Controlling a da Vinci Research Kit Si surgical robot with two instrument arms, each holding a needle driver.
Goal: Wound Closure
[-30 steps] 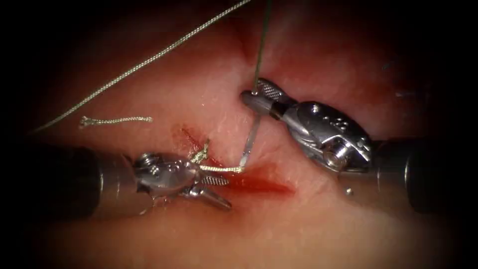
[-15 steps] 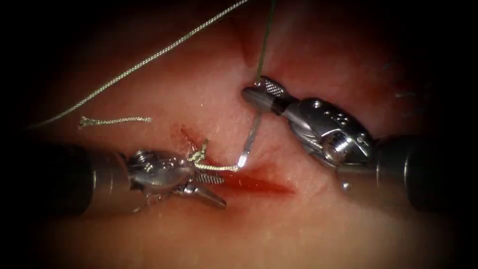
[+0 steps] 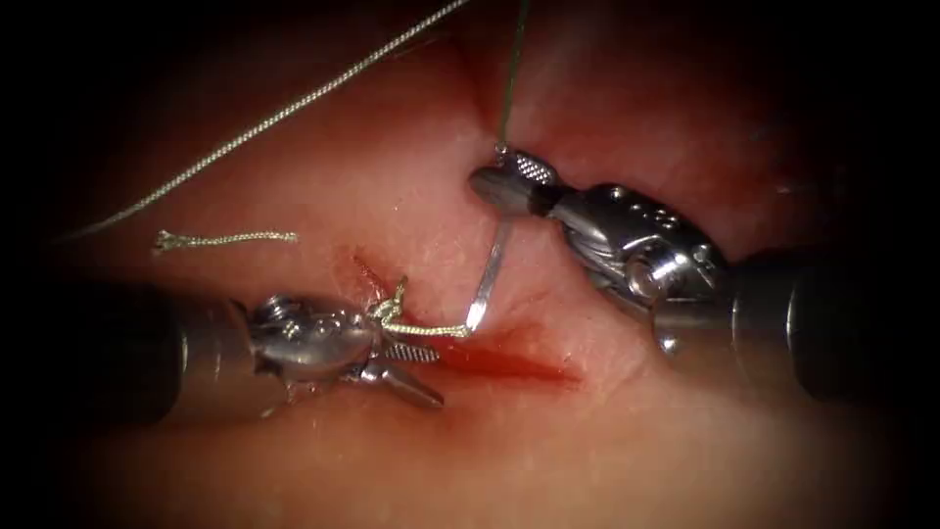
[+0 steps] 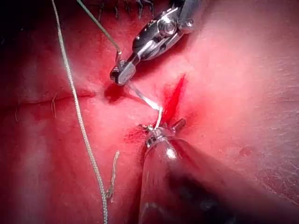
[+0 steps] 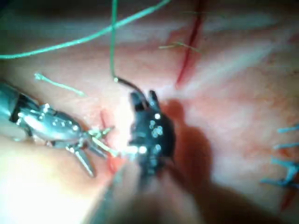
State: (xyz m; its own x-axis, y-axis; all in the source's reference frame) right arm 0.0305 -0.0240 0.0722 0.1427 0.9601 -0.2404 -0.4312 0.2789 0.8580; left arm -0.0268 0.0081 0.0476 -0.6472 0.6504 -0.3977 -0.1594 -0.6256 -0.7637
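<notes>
We take the cut (image 3: 509, 360) in the tissue (image 3: 411, 196) as landmark. At its left end sits the knot (image 3: 392, 312), with the left tool (image 3: 406, 367) just left of it. The needle (image 3: 490, 274) rises from the cut's upper edge to the right tool (image 3: 509, 181), above the cut. A cut end of thread (image 3: 225, 238) lies well left; the thread (image 3: 294, 103) runs behind it.

I count my two tools (image 3: 416, 367) (image 3: 509, 181), one needle (image 3: 490, 274), one cut (image 3: 509, 364), one loose thread end (image 3: 225, 237), upper left.
</notes>
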